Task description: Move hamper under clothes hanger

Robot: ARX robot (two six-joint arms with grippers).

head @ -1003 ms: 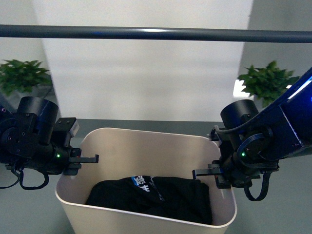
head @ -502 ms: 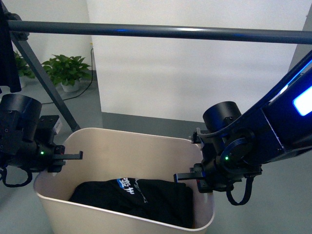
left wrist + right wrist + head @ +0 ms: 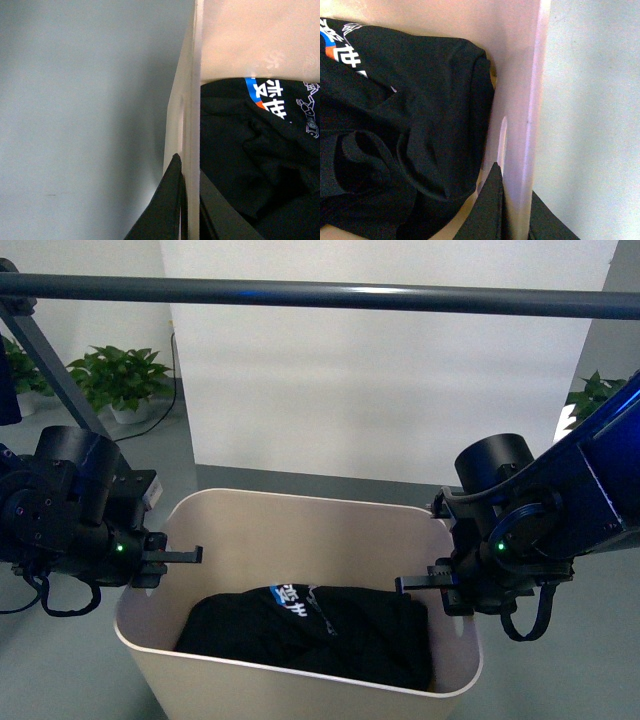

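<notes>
The left gripper (image 3: 168, 558) and right gripper (image 3: 428, 586) each clamp an opposite end wall of the hamper (image 3: 300, 502) — likely so both arms carry it level. It sits at lower centre, below the clothes hanger (image 3: 320, 295) bar crossing the top — mouth up, long axis left-to-right, parallel to the bar.

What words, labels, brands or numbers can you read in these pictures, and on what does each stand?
On the black garment in the hamper: large white characters beside a blue-orange patch, folded and cropped; not surely readable.
Same garment: small white print at the frame edge, too small to read.
No other text shows.
</notes>
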